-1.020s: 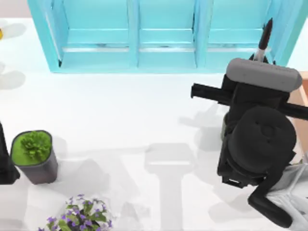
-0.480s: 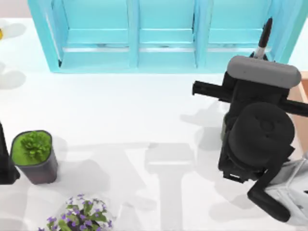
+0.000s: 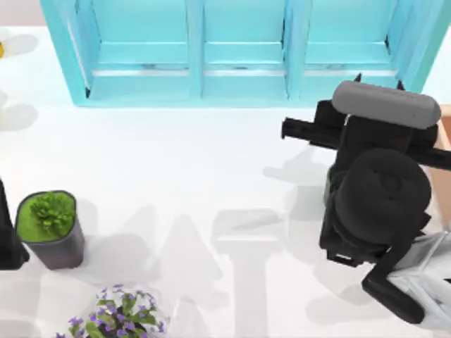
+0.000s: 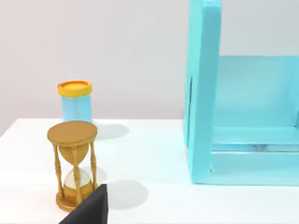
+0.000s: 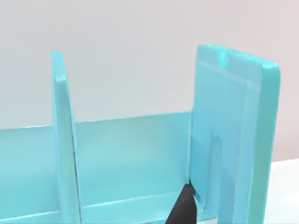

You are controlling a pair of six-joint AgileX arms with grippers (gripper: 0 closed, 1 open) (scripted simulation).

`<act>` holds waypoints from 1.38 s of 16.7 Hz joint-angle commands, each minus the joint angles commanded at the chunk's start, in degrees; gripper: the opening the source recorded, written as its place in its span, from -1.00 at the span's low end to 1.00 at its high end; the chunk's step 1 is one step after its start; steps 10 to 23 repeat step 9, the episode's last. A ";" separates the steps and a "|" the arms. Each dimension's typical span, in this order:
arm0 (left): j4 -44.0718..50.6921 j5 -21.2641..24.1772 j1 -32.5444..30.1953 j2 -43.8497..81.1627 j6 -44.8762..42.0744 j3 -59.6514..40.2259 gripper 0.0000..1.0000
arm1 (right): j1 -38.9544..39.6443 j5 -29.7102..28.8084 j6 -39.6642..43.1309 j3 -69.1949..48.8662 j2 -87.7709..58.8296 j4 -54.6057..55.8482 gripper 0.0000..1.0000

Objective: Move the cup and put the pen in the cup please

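Table [image 3: 176, 162], white, carrying the items below. Shelf [image 3: 197, 63]: turquoise, three bays, along the far edge. Right gripper [image 3: 379, 88]: near the far right corner, hard against the shelf's right bay and facing into it. How far open it is, and what it holds, cannot be told. Judged to be held high here because the drop into the cup is made from above. Black tip [image 5: 184, 207]: low before the bay's right wall. Whether pen or gripper part cannot be told. Cup and pen: places cannot be told. Judged hidden under the right arm [image 3: 380, 197], which covers the table's right side. Left arm [image 3: 8, 239]: parked at the left edge, grip state cannot be told. Plant pot [image 3: 51, 229]: just beside the left arm, near the left edge. Flowers [image 3: 116, 317]: at the near edge. Hourglass [image 4: 72, 163] and yellow-lidded jar [image 4: 74, 100]: towards the far left corner, well apart from the work.
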State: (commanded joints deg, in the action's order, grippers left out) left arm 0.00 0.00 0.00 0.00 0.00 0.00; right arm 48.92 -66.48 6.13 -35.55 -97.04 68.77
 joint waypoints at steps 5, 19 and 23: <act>0.00 0.00 0.00 0.00 0.00 0.00 1.00 | 0.00 0.00 0.00 0.00 0.00 0.00 1.00; 0.00 0.00 0.00 0.00 0.00 0.00 1.00 | 0.00 0.00 0.00 0.00 0.00 0.00 1.00; 0.00 0.00 0.00 0.00 0.00 0.00 1.00 | 0.00 0.00 0.00 0.00 0.00 0.00 1.00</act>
